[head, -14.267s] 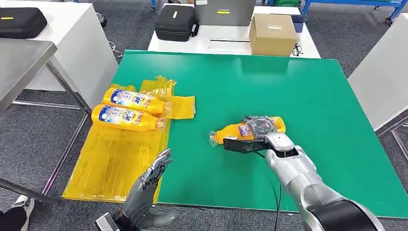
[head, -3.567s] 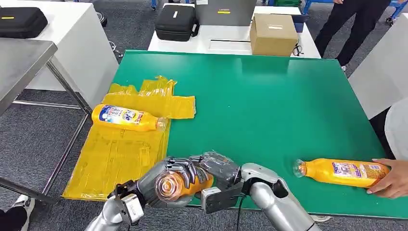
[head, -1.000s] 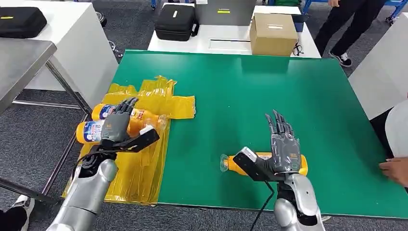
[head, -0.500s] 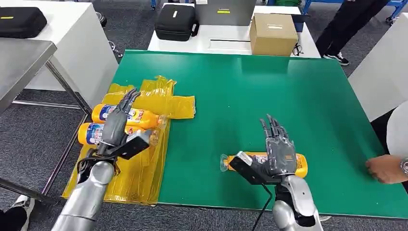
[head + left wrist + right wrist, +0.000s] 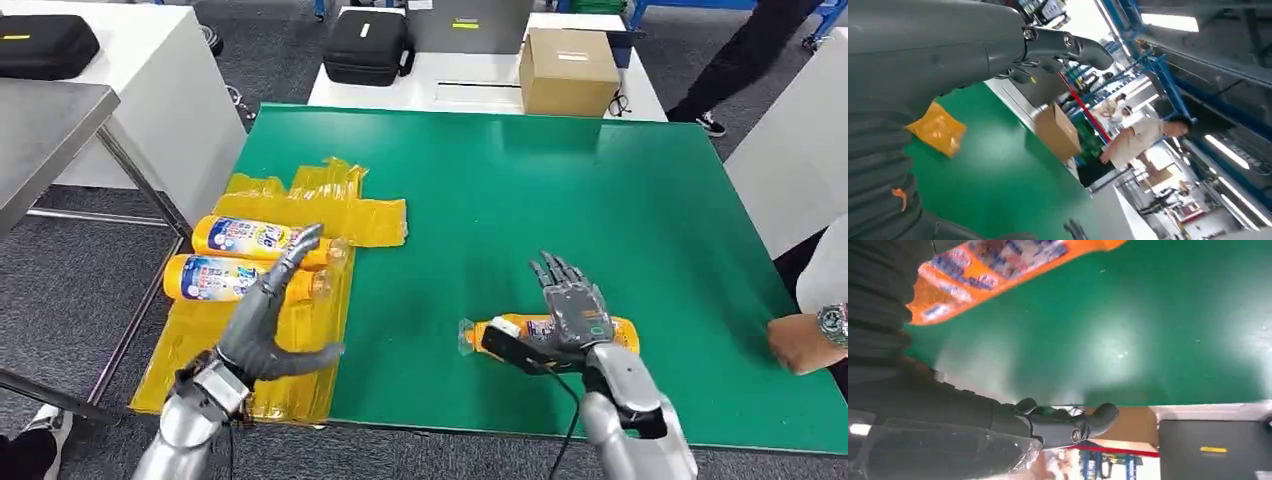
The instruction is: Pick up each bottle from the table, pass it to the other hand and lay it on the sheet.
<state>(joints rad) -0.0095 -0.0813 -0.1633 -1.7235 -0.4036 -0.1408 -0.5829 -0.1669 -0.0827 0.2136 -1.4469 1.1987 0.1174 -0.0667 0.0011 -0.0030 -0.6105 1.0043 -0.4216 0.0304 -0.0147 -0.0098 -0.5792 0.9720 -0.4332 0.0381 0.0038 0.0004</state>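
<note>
Head view: two bottles [image 5: 245, 258] lie side by side on the yellow sheet [image 5: 250, 330], where the left hand [image 5: 268, 320] hangs above it with fingers spread and empty, while the right hand [image 5: 572, 312] hovers over a third bottle [image 5: 548, 333] on the green table [image 5: 560, 190], fingers apart, placed to grasp it. Left wrist view: the fingers [image 5: 1068, 47] stretch out, holding nothing. Right wrist view: the bottle [image 5: 993, 270] lies on the table just under the palm, not gripped.

A big workshop or test lab, blue metal frames [image 5: 1168, 75] and long ceiling lights overhead, grey carpet floor [image 5: 60, 300], white work tables [image 5: 480, 85], black zip cases [image 5: 365, 45], brown cardboard box [image 5: 567, 70]
</note>
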